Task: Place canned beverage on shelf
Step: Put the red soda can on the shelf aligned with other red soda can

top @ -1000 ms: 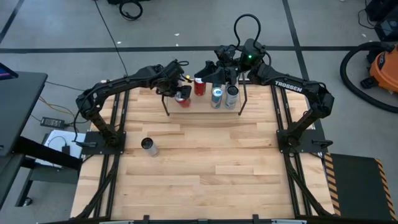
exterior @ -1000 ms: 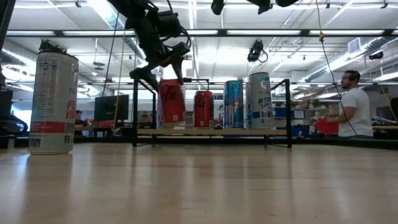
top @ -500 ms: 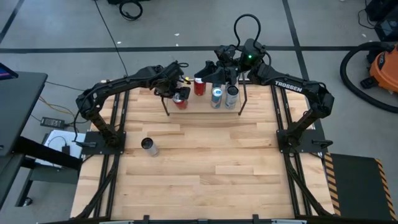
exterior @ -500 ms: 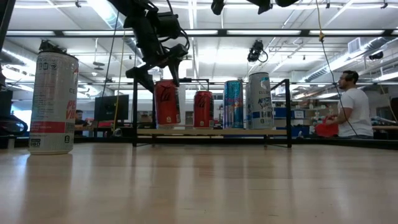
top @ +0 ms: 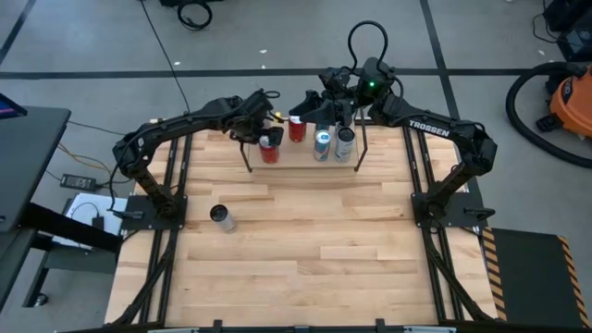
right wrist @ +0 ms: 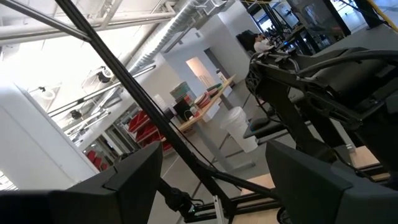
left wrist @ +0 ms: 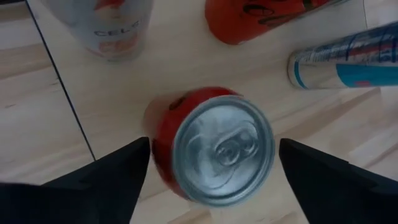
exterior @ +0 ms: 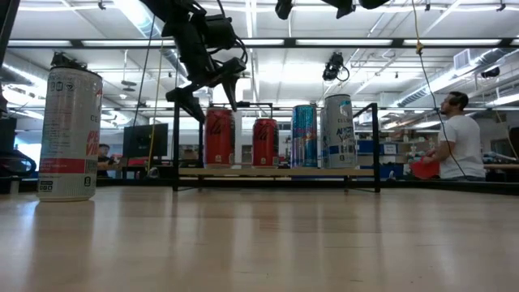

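A red can (exterior: 219, 138) stands upright on the left part of the shelf (exterior: 276, 172), a light-wood board in a black rod frame at the table's far edge. My left gripper (left wrist: 214, 155) is open just over it, pointing down, one finger on each side of the can's silver top (left wrist: 224, 149); I see no touch. In the high view the gripper (top: 262, 129) hangs over the can (top: 268, 148). My right gripper (right wrist: 214, 186) is open and empty, held high behind the shelf (top: 305, 159).
Another red can (exterior: 265, 142), a blue can (exterior: 304, 136) and a white can (exterior: 339, 131) stand on the shelf to the right. A white can with a red band (top: 220, 216) stands on the table at the left. A person (exterior: 458, 134) is in the room behind.
The red can under my left gripper was tilted a second ago; it has come upright and now stands on the shelf board. My left gripper has stayed over its top.
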You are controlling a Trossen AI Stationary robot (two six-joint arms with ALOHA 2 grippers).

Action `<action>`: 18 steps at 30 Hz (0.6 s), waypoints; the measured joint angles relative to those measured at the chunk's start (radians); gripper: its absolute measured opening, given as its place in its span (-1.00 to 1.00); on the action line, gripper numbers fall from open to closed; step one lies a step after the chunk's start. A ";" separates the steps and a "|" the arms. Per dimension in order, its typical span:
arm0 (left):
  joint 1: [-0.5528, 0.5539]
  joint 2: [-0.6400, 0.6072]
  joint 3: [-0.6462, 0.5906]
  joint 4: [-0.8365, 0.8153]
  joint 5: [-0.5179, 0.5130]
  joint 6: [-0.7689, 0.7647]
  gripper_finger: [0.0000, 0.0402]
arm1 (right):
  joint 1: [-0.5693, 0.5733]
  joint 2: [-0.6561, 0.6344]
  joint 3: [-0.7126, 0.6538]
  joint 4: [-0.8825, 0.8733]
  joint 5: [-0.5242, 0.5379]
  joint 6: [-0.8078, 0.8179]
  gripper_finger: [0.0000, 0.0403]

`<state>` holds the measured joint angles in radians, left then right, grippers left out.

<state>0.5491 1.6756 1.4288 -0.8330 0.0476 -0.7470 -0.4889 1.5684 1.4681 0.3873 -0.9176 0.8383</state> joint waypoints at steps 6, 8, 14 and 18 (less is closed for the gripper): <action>0.002 0.000 0.001 0.004 -0.002 0.001 0.95 | 0.000 0.000 0.000 0.000 0.000 0.000 0.47; 0.002 0.000 0.001 0.004 -0.003 0.005 0.96 | 0.000 0.000 0.000 0.000 0.000 0.000 0.47; 0.012 -0.039 0.000 0.016 -0.020 0.048 0.96 | 0.000 0.000 0.000 0.000 0.000 0.000 0.47; 0.022 -0.099 0.000 0.014 -0.020 0.053 0.96 | 0.000 0.000 0.000 0.000 0.000 0.000 0.47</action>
<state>0.5713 1.5763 1.4288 -0.8190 0.0277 -0.6945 -0.4889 1.5684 1.4681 0.3872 -0.9173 0.8381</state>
